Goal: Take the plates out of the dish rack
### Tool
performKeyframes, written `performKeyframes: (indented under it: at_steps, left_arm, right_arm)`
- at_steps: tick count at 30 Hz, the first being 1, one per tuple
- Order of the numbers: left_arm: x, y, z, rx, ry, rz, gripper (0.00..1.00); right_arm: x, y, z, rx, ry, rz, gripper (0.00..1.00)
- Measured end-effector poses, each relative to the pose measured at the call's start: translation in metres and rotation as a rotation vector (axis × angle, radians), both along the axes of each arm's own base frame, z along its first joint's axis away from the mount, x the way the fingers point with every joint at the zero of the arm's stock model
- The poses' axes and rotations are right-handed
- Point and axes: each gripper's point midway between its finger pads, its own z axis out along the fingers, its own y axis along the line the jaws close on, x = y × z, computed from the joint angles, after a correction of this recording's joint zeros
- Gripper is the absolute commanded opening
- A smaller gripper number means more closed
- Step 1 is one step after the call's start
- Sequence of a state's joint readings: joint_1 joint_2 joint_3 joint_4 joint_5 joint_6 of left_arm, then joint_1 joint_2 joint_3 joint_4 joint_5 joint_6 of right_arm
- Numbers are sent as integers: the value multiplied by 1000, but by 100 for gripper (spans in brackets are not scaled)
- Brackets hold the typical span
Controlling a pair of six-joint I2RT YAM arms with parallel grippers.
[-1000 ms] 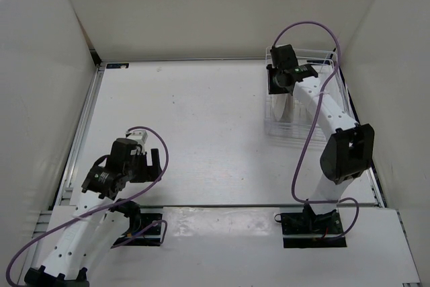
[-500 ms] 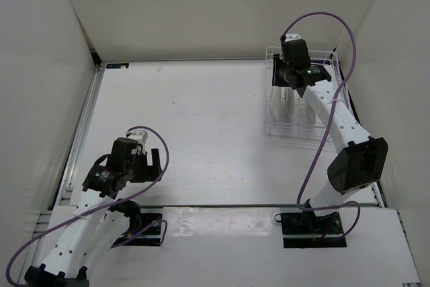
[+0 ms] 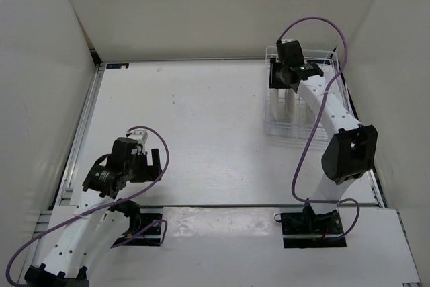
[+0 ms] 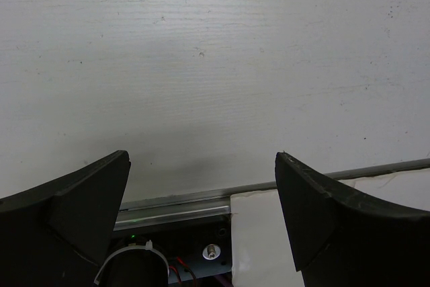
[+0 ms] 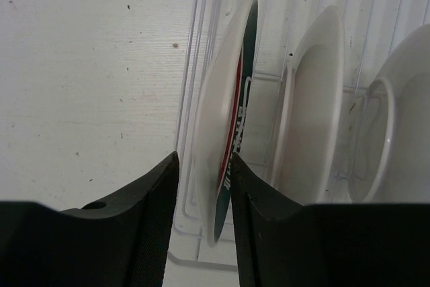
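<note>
The white wire dish rack (image 3: 306, 124) stands at the back right of the table. In the right wrist view a white plate with a green rim band and a red ring (image 5: 232, 92) stands on edge in the rack (image 5: 201, 31). A second, pale plate (image 5: 316, 112) stands just right of it. My right gripper (image 5: 204, 154) is over the rack's left end (image 3: 283, 82). Its jaws are set narrow and straddle the green-rimmed plate's edge. The right finger (image 5: 259, 220) is at the plate's face, and a gap shows on the left side. My left gripper (image 4: 202, 153) is wide open and empty, low at the near left (image 3: 149, 160).
A third pale round dish (image 5: 400, 112) sits in the rack further right. White walls close in the table on the left, back and right. A metal rail (image 4: 175, 206) and a white board (image 4: 269, 233) run along the near edge under my left gripper.
My right gripper shifted back and right over the rack, then came back left over its left end, and the elbow pulled in. The left arm has not moved.
</note>
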State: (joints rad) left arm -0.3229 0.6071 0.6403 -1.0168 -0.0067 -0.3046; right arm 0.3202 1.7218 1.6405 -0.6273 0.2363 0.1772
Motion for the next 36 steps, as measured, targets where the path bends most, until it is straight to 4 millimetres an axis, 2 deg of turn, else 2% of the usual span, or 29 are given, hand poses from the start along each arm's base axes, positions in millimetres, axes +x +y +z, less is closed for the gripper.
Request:
performKeyframes:
  at_steps: [2,6,12,13,26,36]
  left_arm:
    - [0,0,0,0,0,0,100]
    - [0,0,0,0,0,0,100]
    - [0,0,0,0,0,0,100]
    - [0,0,0,0,0,0,100]
    - [0,0,0,0,0,0,100]
    - [0,0,0,0,0,0,100]
  right_arm:
    - [2,-2,-7,-2,16,-7,39]
    - [6,-7,-18,0,43,-21,28]
    - [5,0,-21,74,62,-14,6]
    - [5,1,-22,88,66,-14,0]
    - [1,0,-22,151,75,36,0]
    - [-31,-1,-21,172,77,79,0]
